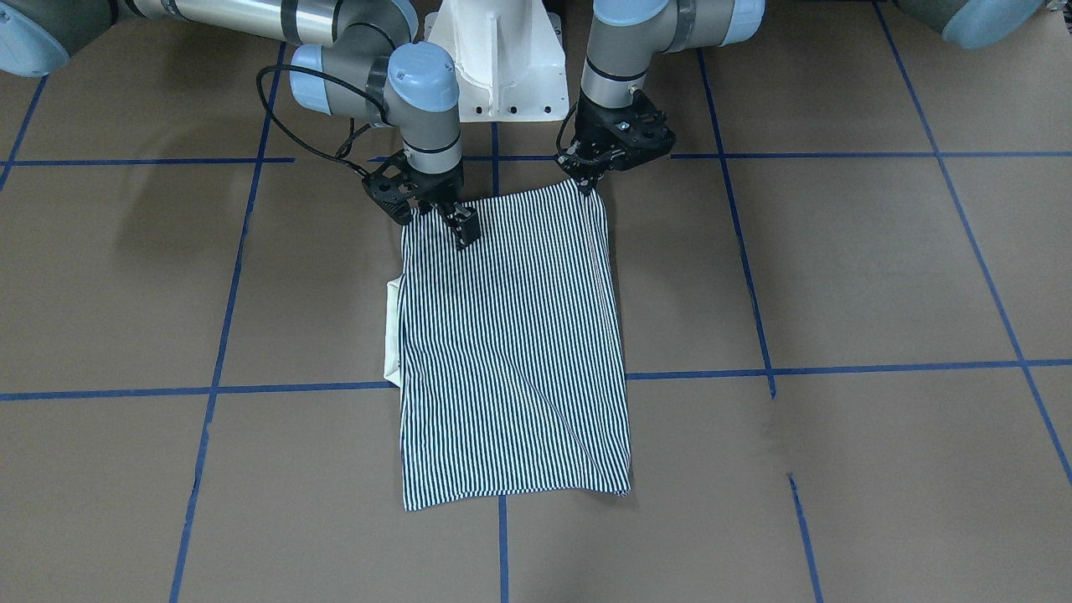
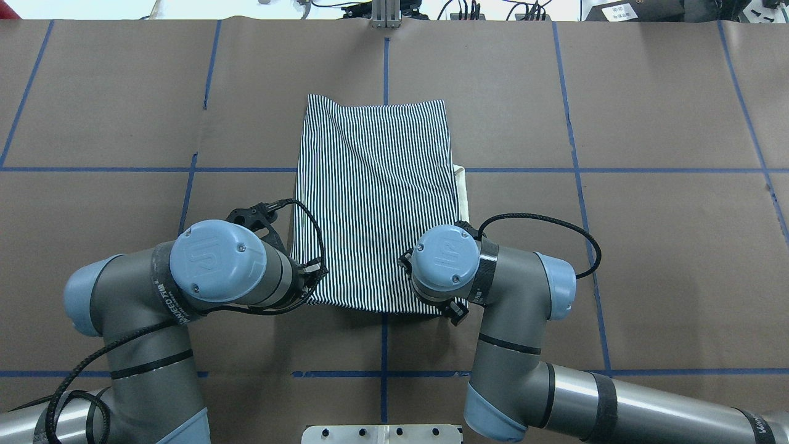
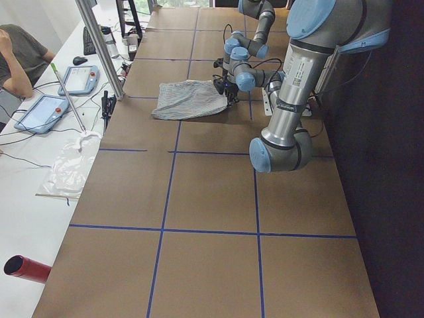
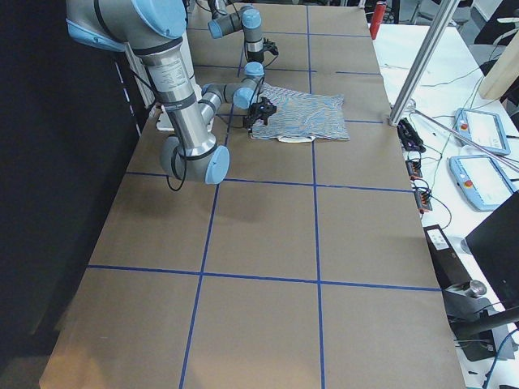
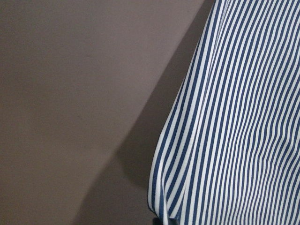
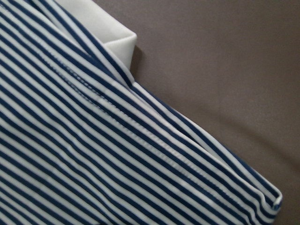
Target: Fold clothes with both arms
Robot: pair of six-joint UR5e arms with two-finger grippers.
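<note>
Note: left tool [image 1: 586, 182] pinches a corner of the polo shirt [image 1: 511, 352], right tool, still open, is about to pinch another; lift unevenly and you risk one slipping, skewing the fold.

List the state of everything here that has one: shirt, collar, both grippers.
polo shirt: folded into a rectangle, lying mostly flat, a few wrinkles.
collar: sticking out from under the shirt's side edge.
left gripper: shut on the shirt's near-robot corner.
right gripper: on the shirt by the other near-robot corner, wide open.
</note>
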